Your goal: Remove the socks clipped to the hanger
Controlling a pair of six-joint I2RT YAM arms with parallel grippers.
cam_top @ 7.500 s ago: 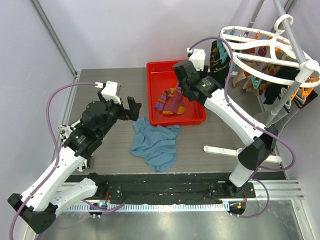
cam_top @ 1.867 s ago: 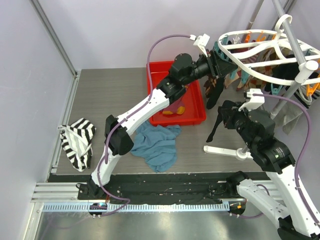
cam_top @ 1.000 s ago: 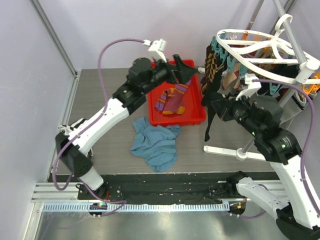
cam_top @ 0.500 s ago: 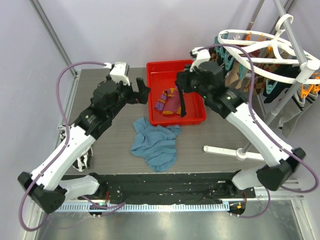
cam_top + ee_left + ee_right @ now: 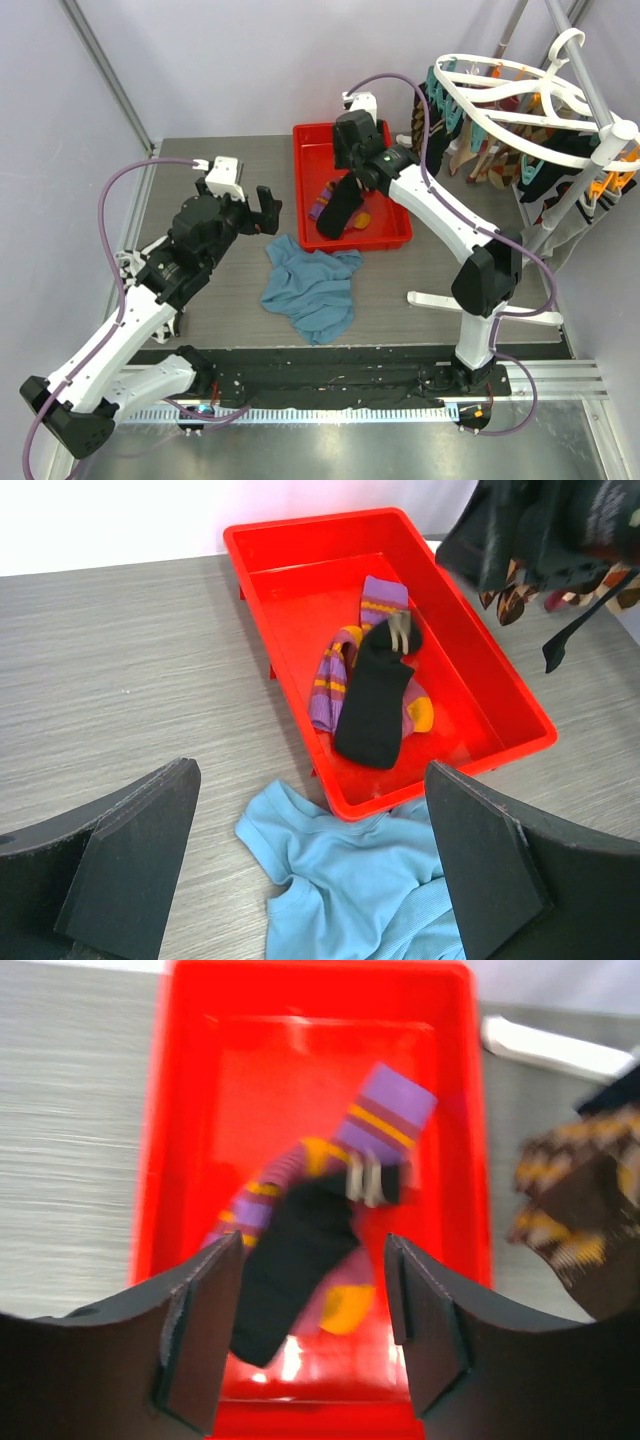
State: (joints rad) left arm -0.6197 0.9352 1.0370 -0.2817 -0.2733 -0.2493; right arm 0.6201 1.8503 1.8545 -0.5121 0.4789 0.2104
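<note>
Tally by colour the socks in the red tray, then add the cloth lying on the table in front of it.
Black sock: 1
Purple-and-orange striped socks: 2, as far as the overlap lets me tell
Light blue cloth: 1
Total: 4

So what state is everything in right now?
left gripper: open, empty.
right gripper: open, empty, above the red tray.
black sock: lying in the red tray, on the striped sock.
striped sock: lying in the red tray.
hanger: socks clipped on it.
blue cloth: crumpled on the table.
</note>
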